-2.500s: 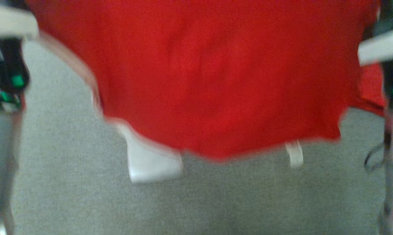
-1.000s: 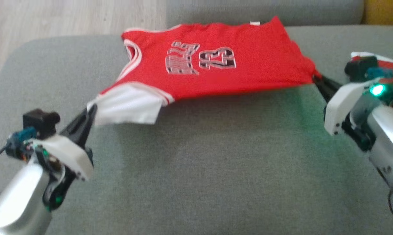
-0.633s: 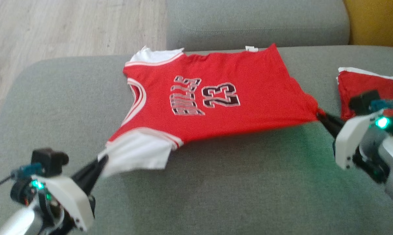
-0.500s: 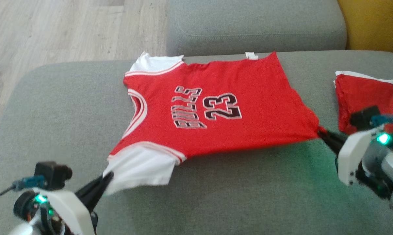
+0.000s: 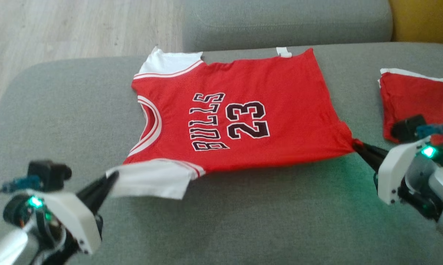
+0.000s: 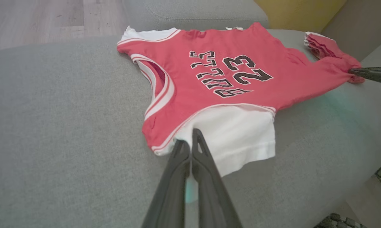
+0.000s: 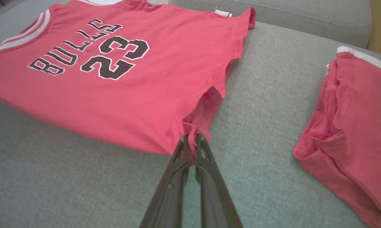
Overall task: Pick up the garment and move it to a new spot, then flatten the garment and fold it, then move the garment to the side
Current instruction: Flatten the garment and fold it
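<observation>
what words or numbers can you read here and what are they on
"BULLS": black letters on the red jersey
"23": black number beside it, same jersey
white tag at the jersey's far edge: too small to read
folded red cloth: no text visible

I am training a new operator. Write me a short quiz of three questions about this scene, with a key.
1. True or false: the left gripper is shut on the white sleeve of the red number-23 basketball jersey.
2. Where does the right gripper pinch the jersey? A) collar B) bottom hem corner C) far sleeve
3. What lies on the grey fabric sofa, to the robot's right of the jersey?
Key: 1 true; 2 B; 3 a folded red garment with white trim.
</observation>
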Motion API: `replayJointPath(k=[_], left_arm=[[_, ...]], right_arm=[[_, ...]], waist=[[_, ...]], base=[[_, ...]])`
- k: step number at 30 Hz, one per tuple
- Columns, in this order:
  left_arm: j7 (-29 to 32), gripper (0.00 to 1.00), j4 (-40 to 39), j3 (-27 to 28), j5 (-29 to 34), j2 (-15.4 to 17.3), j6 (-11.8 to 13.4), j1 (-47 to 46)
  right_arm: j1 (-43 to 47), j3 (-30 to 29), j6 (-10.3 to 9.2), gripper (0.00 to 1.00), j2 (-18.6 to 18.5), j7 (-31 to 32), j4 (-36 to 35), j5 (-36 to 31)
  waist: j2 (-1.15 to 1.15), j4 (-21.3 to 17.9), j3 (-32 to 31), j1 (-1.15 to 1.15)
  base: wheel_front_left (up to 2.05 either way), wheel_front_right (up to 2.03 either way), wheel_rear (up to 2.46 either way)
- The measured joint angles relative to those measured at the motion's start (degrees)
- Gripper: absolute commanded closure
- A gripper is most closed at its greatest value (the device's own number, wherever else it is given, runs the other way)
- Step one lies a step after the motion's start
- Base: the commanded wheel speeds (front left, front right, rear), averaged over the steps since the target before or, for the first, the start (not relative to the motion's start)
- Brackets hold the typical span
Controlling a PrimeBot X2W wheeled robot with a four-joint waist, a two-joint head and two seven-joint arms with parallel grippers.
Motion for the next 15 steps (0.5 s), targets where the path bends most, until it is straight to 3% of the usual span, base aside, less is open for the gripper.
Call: replayJointPath(k=[5, 15], left_arm=[[1.97, 1.00, 4.71, -0.30, 1.46, -0.69, -0.92, -6.70], [8.68, 1.00, 18.97, -4.27, 4.64, -4.23, -5.43, -22.19]], right_arm=[[-2.69, -2.20, 0.00, 1.00, 1.99, 1.53, 0.55, -0.60], [-9.70, -4.75, 0.00, 1.00, 7.34, 4.37, 6.42, -2.91]], waist=[[0.00, -0.47, 2.18, 0.00], [0.00, -1.10, 7.20, 0.01]], base=[[0.00, 0.00, 0.00], [0.00, 0.00, 0.00]])
